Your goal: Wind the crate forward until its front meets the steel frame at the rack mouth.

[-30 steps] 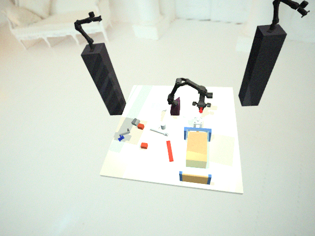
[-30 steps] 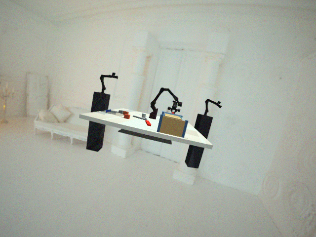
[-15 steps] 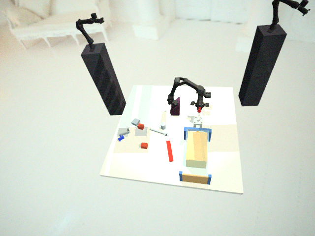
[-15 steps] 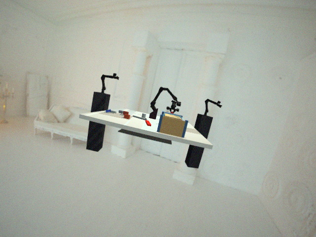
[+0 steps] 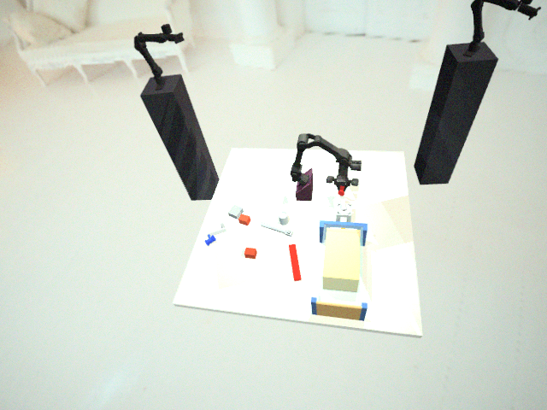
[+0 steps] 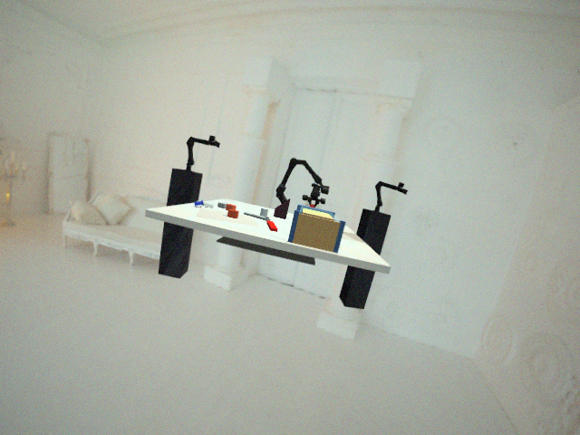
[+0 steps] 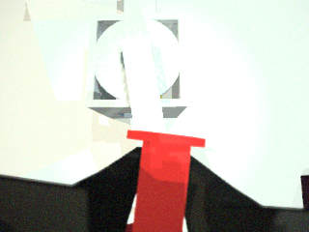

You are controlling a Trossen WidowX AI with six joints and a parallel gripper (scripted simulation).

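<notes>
Top cam: white bench [image 5: 255, 286] [image 6: 262, 234], pale flr [image 5: 132, 353] [image 6: 187, 351], settee [image 5: 101, 39] [image 6: 117, 229] behind.

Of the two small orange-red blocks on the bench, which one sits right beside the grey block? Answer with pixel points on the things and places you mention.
The block [image 5: 244, 219] [image 6: 230, 207] farther from the red bar; the other stands apart.

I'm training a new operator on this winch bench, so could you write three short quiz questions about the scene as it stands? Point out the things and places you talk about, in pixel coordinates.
1. Multiple choice: What is the black end effector [image 5: 341, 187] [image 7: 161, 156] gripping?
A) the long flat red bar
B) the red flanged grip of the white winch handle
C) a small orange-red block

2. True or false: The pale yellow box-shaped crate [image 5: 341, 258] [image 6: 317, 213] touches the brown panel [image 5: 338, 310] [image 6: 318, 230] with blue end posts.

3. Fill in: In the top view, the small blue spool-like piece [image 5: 210, 240] [image 6: 198, 204] lies nearest the ____ edge of the white tabletop [image 5: 265, 286] [image 6: 262, 234].

Key: 1 B; 2 false; 3 left
</notes>
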